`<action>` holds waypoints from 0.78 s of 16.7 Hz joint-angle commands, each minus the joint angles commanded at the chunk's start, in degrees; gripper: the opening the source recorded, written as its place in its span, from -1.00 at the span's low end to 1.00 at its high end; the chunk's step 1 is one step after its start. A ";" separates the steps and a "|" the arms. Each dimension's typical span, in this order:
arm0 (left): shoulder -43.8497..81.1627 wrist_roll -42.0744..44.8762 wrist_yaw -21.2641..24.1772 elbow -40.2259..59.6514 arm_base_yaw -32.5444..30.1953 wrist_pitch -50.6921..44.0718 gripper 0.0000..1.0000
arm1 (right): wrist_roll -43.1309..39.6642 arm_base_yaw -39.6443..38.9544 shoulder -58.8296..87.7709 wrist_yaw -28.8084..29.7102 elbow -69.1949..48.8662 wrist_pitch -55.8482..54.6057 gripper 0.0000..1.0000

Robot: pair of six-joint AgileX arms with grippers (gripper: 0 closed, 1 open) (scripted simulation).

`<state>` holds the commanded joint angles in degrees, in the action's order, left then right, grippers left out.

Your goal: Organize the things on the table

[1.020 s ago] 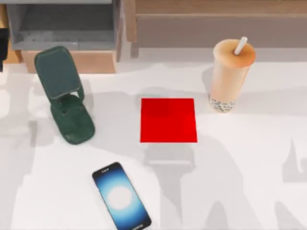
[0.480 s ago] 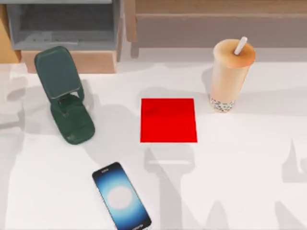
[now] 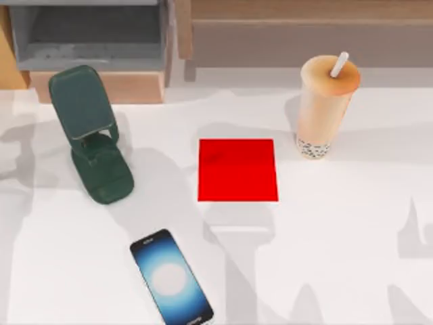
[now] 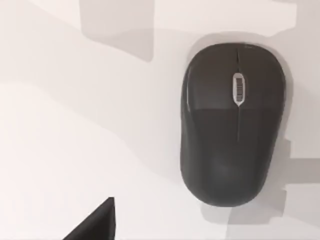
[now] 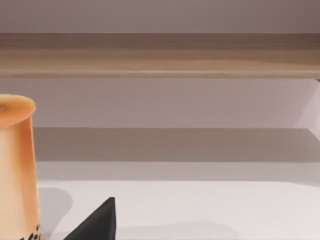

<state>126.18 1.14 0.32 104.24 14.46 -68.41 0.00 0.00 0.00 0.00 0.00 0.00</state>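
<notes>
the left jaws hang above the mouse (image 4: 233, 125), looking straight down on it; only a dark tip of one finger (image 4: 95, 222) shows at the frame edge, so i cannot tell how wide they stand. the right jaws face the back ledge with the bubble-tea cup (image 5: 16, 165) off to one side, and again a single dark finger tip (image 5: 95, 222) gives no clue to their width.

a second ago a dark bit of the left arm sat at the top view's left edge; it is gone now and the shadows on that side of the bench (image 3: 338, 237) have shifted, which suggests the left arm is travelling to line up over the mouse, likely the first thing to be picked.

from above, the smartphone (image 3: 171, 277) lies flat near the front, screen lit, the red mat (image 3: 237, 170) sits bare mid-bench, the cup stands upright right of it, and a green phone stand (image 3: 91, 132) waits at the left. no brand or writing can be read on anything.
</notes>
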 joint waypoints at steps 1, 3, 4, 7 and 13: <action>0.60 0.05 0.01 -1.67 0.01 2.50 1.00 | 0.00 0.00 0.00 0.00 0.00 0.00 1.00; 1.93 0.12 0.02 -5.27 0.07 8.14 1.00 | 0.00 0.00 0.00 0.00 0.00 0.00 1.00; 2.55 0.15 0.03 -6.92 0.09 10.41 1.00 | 0.00 0.00 0.00 0.00 0.00 0.00 1.00; 3.70 0.21 0.04 -9.55 0.15 13.54 1.00 | 0.00 0.00 0.00 0.00 0.00 0.00 1.00; 3.70 0.22 0.04 -9.56 0.15 13.55 0.55 | 0.00 0.00 0.00 0.00 0.00 0.00 1.00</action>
<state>129.88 1.35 0.35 94.68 14.61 -54.86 0.00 0.00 0.00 0.00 0.00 0.00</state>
